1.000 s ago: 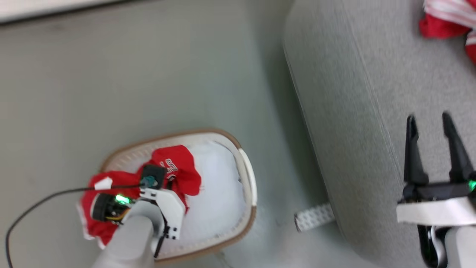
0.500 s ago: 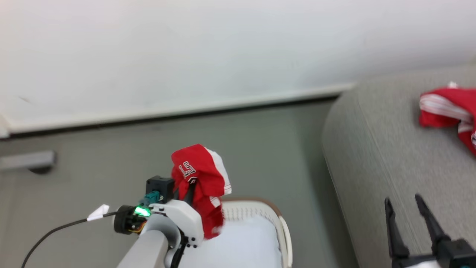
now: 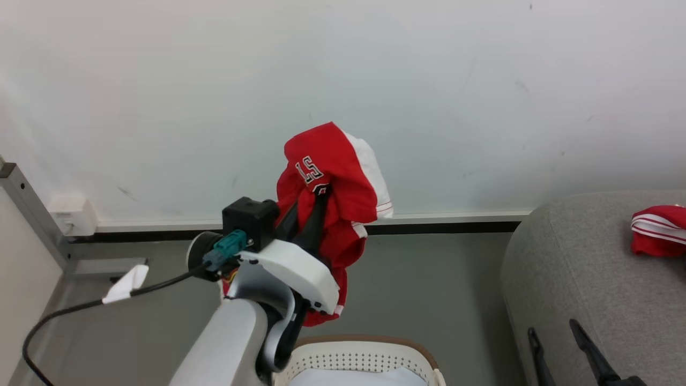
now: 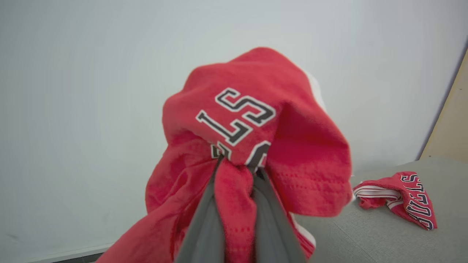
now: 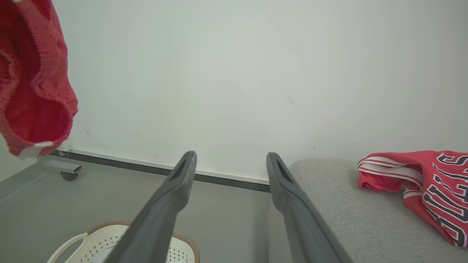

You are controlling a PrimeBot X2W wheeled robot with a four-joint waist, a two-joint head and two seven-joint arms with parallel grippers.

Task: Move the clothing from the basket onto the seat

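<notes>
Left gripper: I am seeing its fingers pressed together, pinching a fold of the red jersey in front of the white wall.
Red jersey: it is hanging in the air from the left gripper, above the laundry basket, touching neither it nor the grey sofa.
Second red garment: it is lying on the grey sofa near its wall-side edge, black lettering showing.
Laundry basket: it is standing on the floor beside the grey sofa, a white pad lying inside.
Right gripper: its fingers are standing spread wide, holding nothing.

Pale grey forearm, white wrist shell, teal plug, black cable, dark two-fingered left hand
</notes>
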